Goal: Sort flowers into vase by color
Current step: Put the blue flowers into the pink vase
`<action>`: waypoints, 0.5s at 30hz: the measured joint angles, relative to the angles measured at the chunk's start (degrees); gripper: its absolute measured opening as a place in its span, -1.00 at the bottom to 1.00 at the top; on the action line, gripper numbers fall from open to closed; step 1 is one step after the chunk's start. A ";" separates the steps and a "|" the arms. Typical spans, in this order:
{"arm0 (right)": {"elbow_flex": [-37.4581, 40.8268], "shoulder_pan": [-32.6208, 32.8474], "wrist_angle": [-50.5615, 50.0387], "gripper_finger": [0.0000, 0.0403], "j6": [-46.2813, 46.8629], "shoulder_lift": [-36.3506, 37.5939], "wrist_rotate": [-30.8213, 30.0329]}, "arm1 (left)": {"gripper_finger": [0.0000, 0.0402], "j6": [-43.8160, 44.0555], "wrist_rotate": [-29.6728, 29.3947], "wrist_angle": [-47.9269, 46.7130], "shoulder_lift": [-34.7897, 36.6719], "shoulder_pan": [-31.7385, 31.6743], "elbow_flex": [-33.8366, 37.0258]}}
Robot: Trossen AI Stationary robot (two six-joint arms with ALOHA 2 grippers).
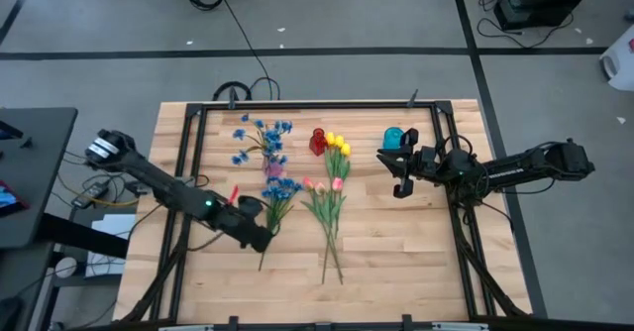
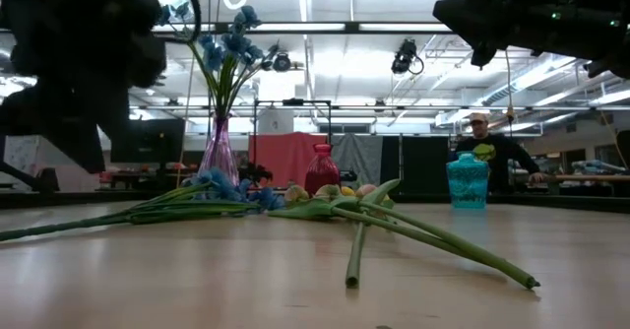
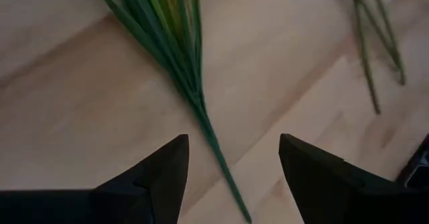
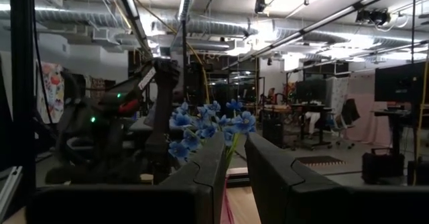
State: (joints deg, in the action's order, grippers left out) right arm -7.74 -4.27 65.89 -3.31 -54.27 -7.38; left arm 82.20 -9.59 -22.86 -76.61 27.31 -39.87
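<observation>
Left gripper [image 1: 262, 240] hovers with fingers [image 3: 164, 177] spread wide and empty over the green stem of the loose blue flowers [image 1: 280, 190] lying flat on the table [image 1: 396, 262]. More blue blossoms stand in the purple vase [image 2: 220, 152]; pink and yellow tulips [image 1: 335, 167] lie just beside the red vase [image 1: 317, 141]. Right gripper [image 1: 400, 177] hangs above the table near the teal vase [image 1: 393, 137], fingers nearly together, holding nothing.

A pale wooden worktop [image 1: 396, 252] edged by a black frame [image 1: 317, 104] stood on a grey floor [image 1: 327, 14] crossed by dark tape lines, while beyond it long ceiling lights [image 2: 325, 26], exposed ducts [image 4: 221, 26] and distant desks filled the hall.
</observation>
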 joint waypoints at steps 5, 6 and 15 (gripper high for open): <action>0.01 0.00 0.00 -0.63 -1.24 0.00 -0.30 | 0.19 1.64 0.68 3.86 -5.90 -1.09 -0.13; 0.01 0.00 0.00 -0.63 -1.31 0.00 -0.31 | 0.19 1.89 1.53 3.64 -6.93 -1.27 -0.40; 0.01 -0.15 0.04 -0.63 -1.40 -0.01 -0.44 | 0.02 -4.75 1.39 -12.44 -13.80 -3.03 -12.74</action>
State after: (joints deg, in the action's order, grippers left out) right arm -7.73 -4.43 65.93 -4.71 -54.28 -7.81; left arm 77.46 -8.20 -35.30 -90.41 24.29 -52.61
